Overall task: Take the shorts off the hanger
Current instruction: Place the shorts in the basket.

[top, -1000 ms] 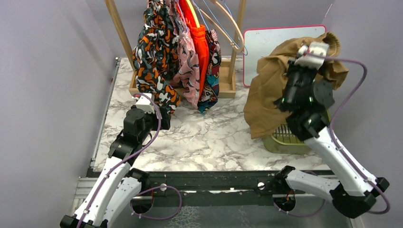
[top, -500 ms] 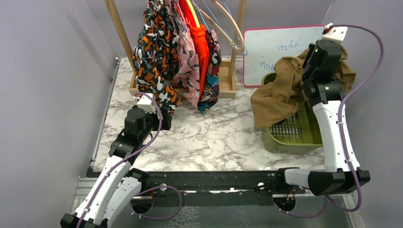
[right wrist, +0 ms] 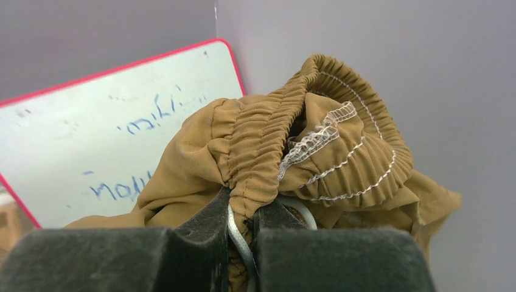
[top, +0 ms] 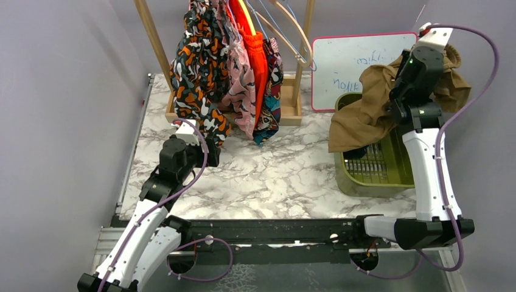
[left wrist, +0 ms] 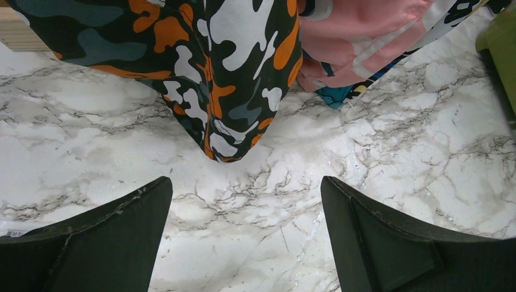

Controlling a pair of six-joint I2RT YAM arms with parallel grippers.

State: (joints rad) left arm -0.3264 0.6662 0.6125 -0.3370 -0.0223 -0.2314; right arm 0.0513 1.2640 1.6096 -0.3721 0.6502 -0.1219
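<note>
Marbled bench [top: 274,176] between plain grey walls; wooden rack [top: 153,42] beyond the left fingers [left wrist: 115,243], whiteboard [top: 356,58] behind the right fingers [right wrist: 204,228], green basket [top: 371,187] below them. Compared with a second ago: tan shorts [top: 365,115] carried rightward and back, uncovering the whiteboard, now hanging over the basket. Right fingers pinched shut on the tan waistband, bunched just above them. Left fingers spread wide, holding nothing; blotch-print shorts [left wrist: 231,79] hanging just ahead, midway between them.

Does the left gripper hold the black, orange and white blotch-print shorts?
No, the left gripper is open over the marble table, clear of the blotch-print shorts.
</note>
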